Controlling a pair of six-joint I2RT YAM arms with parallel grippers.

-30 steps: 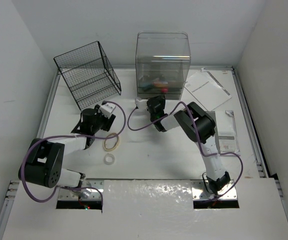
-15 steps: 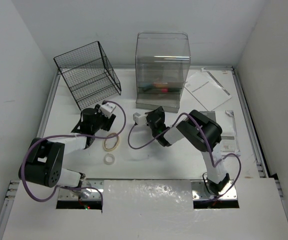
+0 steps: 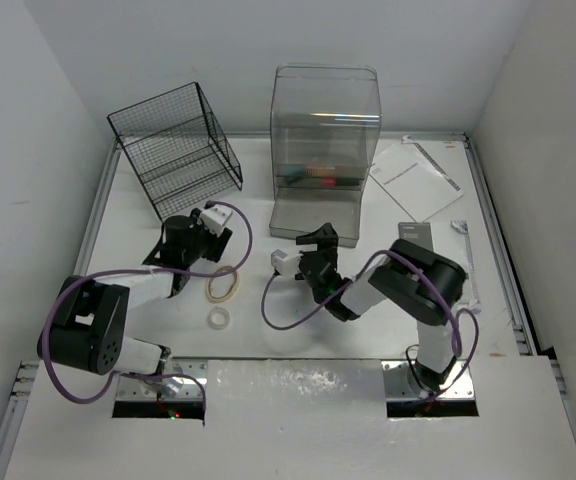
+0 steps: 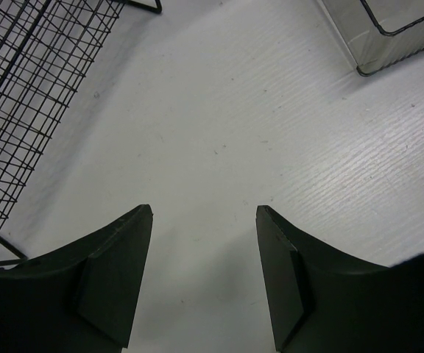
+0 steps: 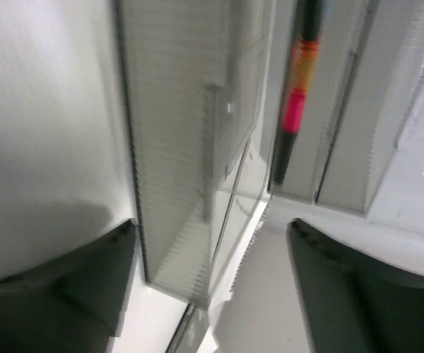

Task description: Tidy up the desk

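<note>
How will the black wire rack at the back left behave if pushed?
The wire rack looks like thin open mesh, so it is probably stiff and light for its size. It stands tall on the desk, so a high push may tip it. A low push would more likely slide it across the smooth top.

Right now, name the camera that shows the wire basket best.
Top external: the whole wire basket shows, far left on the desk. Left wrist catches only part of its mesh; right wrist shows none of it.

White desk (image 3: 258,203), black wire-grid basket (image 3: 173,145), clear bin (image 3: 325,140), pen (image 5: 298,103) banded orange, pink, black.
</note>
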